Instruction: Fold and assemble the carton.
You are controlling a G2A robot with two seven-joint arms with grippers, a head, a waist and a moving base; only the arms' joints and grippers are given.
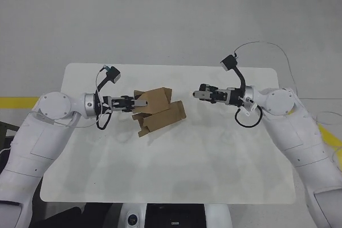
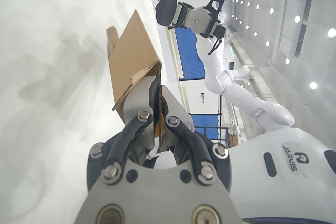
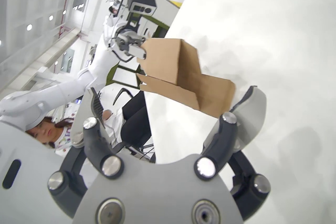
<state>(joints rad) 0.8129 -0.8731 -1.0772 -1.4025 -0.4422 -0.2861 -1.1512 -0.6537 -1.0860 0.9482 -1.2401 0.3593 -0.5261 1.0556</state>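
Note:
A brown, partly folded carton (image 1: 159, 111) is held up above the white table (image 1: 171, 171), near the middle towards the far side, with its flaps splayed. My left gripper (image 1: 138, 102) is at the carton's left end, shut on a cardboard panel edge; in the left wrist view the gripper (image 2: 157, 89) pinches that edge of the carton (image 2: 131, 62). My right gripper (image 1: 198, 94) hovers open a short way to the right of the carton, apart from it. In the right wrist view its open gripper (image 3: 172, 101) faces the carton (image 3: 168, 64), with the left gripper (image 3: 131, 47) behind.
The table's front half (image 1: 171, 182) is bare white surface. The table's far edge (image 1: 171, 64) runs close behind the carton. Grey floor with yellow tape (image 1: 5, 102) surrounds the table. A thin cable (image 1: 273, 48) loops off the right arm.

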